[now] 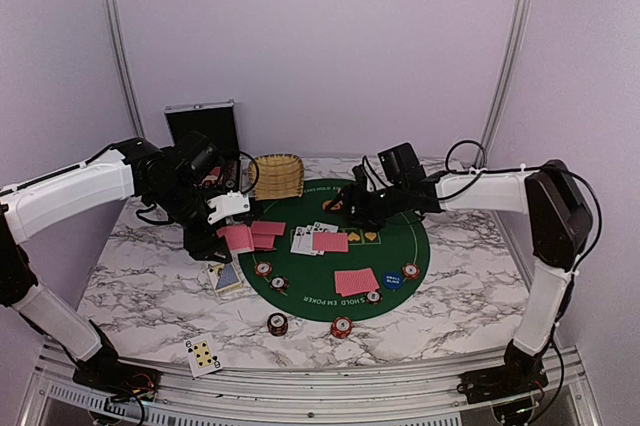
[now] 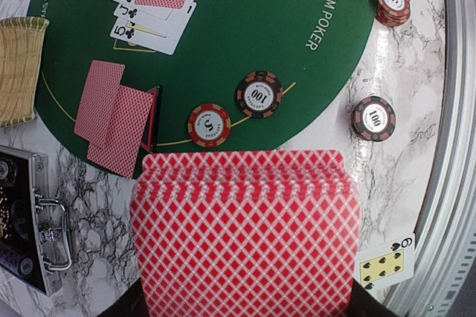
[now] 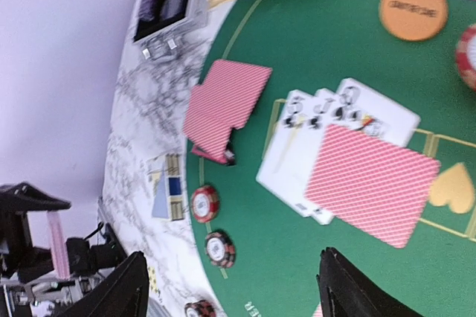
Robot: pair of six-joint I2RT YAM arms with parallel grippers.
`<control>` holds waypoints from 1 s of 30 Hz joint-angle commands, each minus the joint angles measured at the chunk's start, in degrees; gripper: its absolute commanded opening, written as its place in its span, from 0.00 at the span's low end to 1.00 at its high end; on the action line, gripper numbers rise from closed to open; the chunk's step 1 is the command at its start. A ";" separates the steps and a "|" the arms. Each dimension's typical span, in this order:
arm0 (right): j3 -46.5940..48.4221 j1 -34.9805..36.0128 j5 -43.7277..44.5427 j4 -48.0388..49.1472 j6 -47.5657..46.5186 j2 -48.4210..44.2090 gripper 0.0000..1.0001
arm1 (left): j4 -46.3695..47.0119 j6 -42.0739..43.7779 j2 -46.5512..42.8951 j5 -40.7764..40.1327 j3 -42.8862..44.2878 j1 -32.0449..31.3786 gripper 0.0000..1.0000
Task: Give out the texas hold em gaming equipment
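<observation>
Left gripper [image 1: 232, 221] is clamped on the deck of red-backed cards [image 2: 245, 235], above the table's [image 1: 140, 286] left side beside the mat. Right gripper [image 3: 230, 295] stands wide and empty over the dealt cards [image 3: 349, 161] at mat centre.

Risk: the deck could fan and spill if the hold is slack. A six of spades [image 1: 203, 354] lies loose by the near edge.

Marbled table, green felt mat [image 1: 400, 236], lilac walls [image 1: 320, 36].

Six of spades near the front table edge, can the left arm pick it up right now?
Probably not yet. The six of spades lies alone on the bare marble tabletop, nothing over it, but the left gripper is shut on the red-backed deck, leaving no free jaws.
</observation>
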 commanded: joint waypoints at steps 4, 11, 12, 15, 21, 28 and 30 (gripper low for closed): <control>1.37 8.11 -8.28 13.31 9.35 0.10 0.83 | 0.42 -0.23 0.00 1.51 1.23 0.12 0.00; 4.09 12.81 -10.98 18.22 13.64 3.35 0.91 | 0.42 -0.36 -0.32 1.57 1.24 0.13 0.00; 4.37 13.22 -11.07 18.33 14.03 3.89 0.92 | 0.46 -0.38 -0.38 1.60 1.22 0.14 0.00; 4.55 14.28 -11.15 19.33 14.90 4.70 0.93 | 0.48 -0.32 -0.61 1.56 1.07 0.15 0.00; 4.85 15.72 -11.48 21.18 16.31 5.86 0.96 | 0.42 -0.41 -0.70 1.69 1.05 0.16 0.00; 4.62 16.75 -12.50 25.19 19.24 6.70 0.99 | 0.42 -0.67 -0.90 1.81 0.98 0.11 0.00; 4.85 17.05 -12.94 26.05 19.95 7.22 0.99 | 0.44 -0.63 -0.98 1.81 1.01 0.14 0.00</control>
